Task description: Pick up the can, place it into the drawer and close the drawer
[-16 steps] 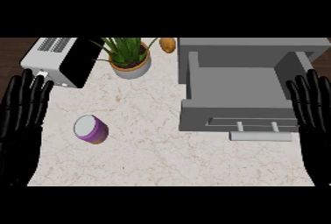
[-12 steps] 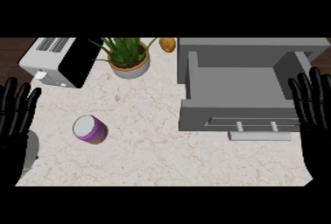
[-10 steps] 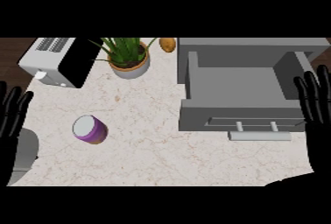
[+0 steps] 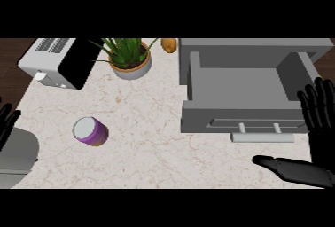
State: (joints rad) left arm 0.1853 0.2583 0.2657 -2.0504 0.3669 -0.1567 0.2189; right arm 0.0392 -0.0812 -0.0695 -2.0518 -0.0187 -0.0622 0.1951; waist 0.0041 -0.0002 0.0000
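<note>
While nothing is held yet, you should read the counter like this, near to far:

Right hand (image 4: 313, 133): at your 4 o'clock, fingers straight and open, thumb stretched toward the counter's middle, touching nothing.

Left hand (image 4: 6, 122): at 9 o'clock on the view's edge; only straight fingertips show, open and holding nothing, with a separate grey object below them.

Can (image 4: 90, 131): at 8 o'clock on the counter (image 4: 150, 146), standing upright with its pale top showing and its purple side toward you. It sits well apart from both hands, nearer your left.

Handling: you can judge it stiff and fairly light, with a smooth, likely slippery wall, and it may tip if nudged. Wrap fingers and thumb around the purple side at mid-body, not the ends.

Drawer (image 4: 245, 95): at 2 o'clock, pulled open, its handle (image 4: 262, 127) facing you. The can goes in here, then you push the front shut.

Plant (image 4: 127, 57): at 11 o'clock, potted, well behind the can.

Toaster (image 4: 56, 62): at 10 o'clock, far corner, away from your path.
</note>
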